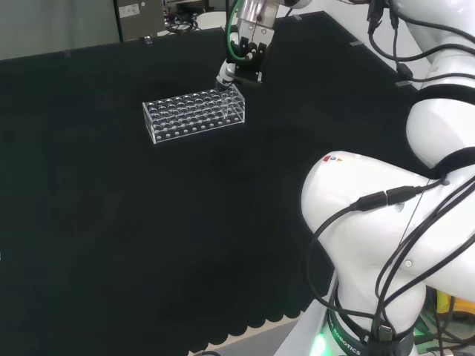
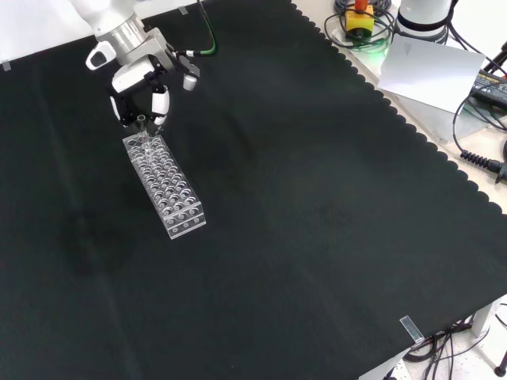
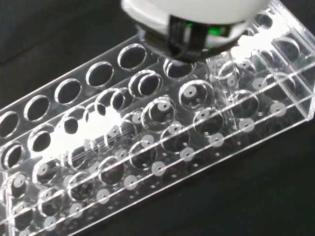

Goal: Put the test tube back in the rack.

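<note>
**Right over the rack's end, hand poised with the tube**

Now the hand [image 2: 146, 87] hangs directly above the upper end of the clear rack [image 2: 165, 185] in the front view, fingers curled downward and drawn close together. Between the fingertips there's a thin clear shape with a small round mouth, the test tube [image 2: 141, 120], upright, its lower part meeting the rack's top plate at the end row. It's hard to make out against all that clear plastic, so how deep it sits in a hole I can't tell.

Switch to the head view and the hand [image 1: 241, 59] comes down at the rack's [image 1: 194, 113] right-hand far corner, black and white fingers [image 1: 225, 74] hovering just above the edge; the tube itself is lost against the rack here.

From the wrist camera we get what the others can't give: the rack [image 3: 147, 142] close up, rows of round holes in the top plate, a second plate beneath, and small white dimples along the base. A blurred white and black part of the hand [image 3: 197, 19] sits over the end rows.

The rack lies long and narrow on the black cloth [image 2: 317, 222], every other hole looking unfilled.
</note>
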Tool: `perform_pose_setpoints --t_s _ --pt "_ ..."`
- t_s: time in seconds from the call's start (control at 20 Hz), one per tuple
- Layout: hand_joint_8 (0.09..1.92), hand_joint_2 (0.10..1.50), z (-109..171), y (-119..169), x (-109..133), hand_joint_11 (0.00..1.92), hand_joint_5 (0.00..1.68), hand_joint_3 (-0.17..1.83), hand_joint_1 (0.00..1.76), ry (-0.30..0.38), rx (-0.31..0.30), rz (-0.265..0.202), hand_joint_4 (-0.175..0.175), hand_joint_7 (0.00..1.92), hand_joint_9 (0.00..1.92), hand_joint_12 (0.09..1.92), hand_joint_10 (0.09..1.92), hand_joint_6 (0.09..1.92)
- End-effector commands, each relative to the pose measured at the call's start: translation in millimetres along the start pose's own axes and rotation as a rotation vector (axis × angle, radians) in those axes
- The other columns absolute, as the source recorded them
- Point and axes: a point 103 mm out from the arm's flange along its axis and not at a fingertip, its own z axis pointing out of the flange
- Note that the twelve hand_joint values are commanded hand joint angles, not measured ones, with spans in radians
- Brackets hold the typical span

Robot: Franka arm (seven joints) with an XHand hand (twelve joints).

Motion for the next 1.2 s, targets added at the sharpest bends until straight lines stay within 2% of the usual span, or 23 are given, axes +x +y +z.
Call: perform_pose_setpoints --t_s 0.05,0.2,0.4,0.8,1.2 --pt "0.75 0.57 -6.3 -3.1 2.8 0.73 0.93 0.71 1.27 0.037 0.016 -0.021 -0.035 0.96 1.06 1.36 0.77 0.61" --pt "0.86 0.54 -10.6 -5.6 4.6 0.67 0.83 0.75 1.25 0.049 0.012 -0.034 -0.003 0.77 0.94 1.38 0.80 0.67" --pt "0.89 0.54 -20.6 -12.0 7.3 0.63 0.75 0.75 1.23 0.066 0.006 -0.046 0.015 0.67 0.85 1.39 0.82 0.70" --pt "0.89 0.53 -72.5 -31.1 27.0 0.61 0.70 0.74 1.22 0.065 -0.039 -0.093 0.021 0.63 0.81 1.40 0.82 0.70" --pt "0.89 0.53 -139.3 -64.6 55.4 0.61 0.69 0.74 1.21 0.047 -0.103 -0.142 0.023 0.62 0.80 1.40 0.82 0.70"
